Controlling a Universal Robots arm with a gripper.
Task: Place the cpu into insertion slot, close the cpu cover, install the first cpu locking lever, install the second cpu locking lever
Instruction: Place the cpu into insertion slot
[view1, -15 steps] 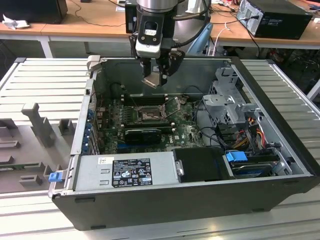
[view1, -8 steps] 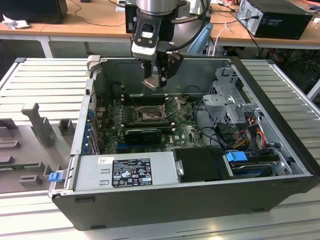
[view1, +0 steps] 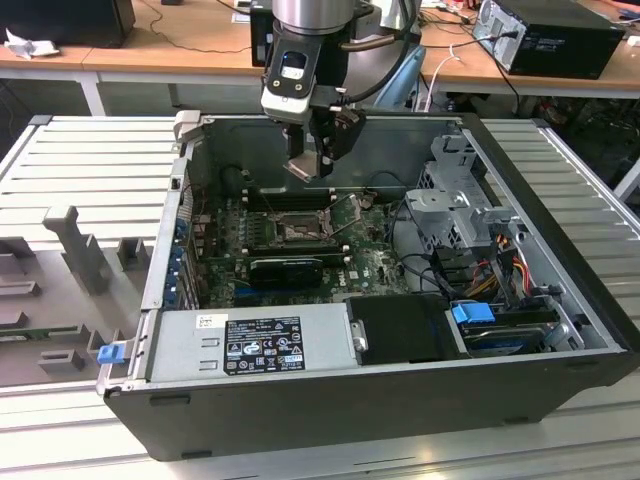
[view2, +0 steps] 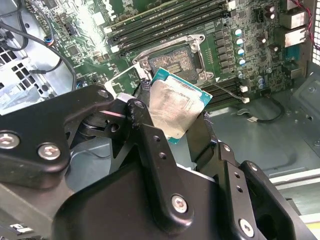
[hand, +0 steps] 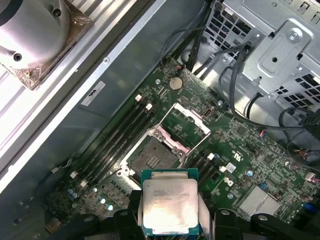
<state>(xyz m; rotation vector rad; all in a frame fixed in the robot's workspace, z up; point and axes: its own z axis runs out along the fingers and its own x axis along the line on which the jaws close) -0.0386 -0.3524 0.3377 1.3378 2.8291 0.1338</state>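
- Grey ribbed tabletop (view1: 90, 160) is seen under an open computer case (view1: 300, 410). Wooden desks and loose cables are lined up behind it in the exterior view.
- Inside the case a green motherboard (view1: 375, 262) is exposed. A labelled power supply (view1: 250, 340) is parked along the near wall, and a metal drive cage (view1: 455, 195) is tucked in at the exterior view's right.
- The gripper (view1: 308, 165) is hung over the board, up above the insertion slot (view1: 297, 232) and well apart from it, so nothing is touched down there.
- The cpu (view1: 301, 169) is clamped between the two fingers, pinched at opposite edges, right at the tip of the gripper.
- In both wrist views the cpu (view2: 175, 107) (hand: 169, 206) is shown with its dull silver top faced at the cameras, a thin green rim round it and the gripper (view2: 172, 119) (hand: 170, 221) closed in on either side.
- In the second wrist view the chip looks a bit tilted against the board.
- The insertion slot (view2: 172, 62) (hand: 152, 160) is seen empty, with its brownish pin field bare inside the black frame, and the chip is held off to one side of it.
- The cpu cover (hand: 193, 118) is swung up and stood open along one edge of the socket.
- A thin locking lever (view2: 230, 92) is seen sticking out beside the socket, not hooked down.
- Long black memory slots (hand: 117, 137) are run alongside the socket.
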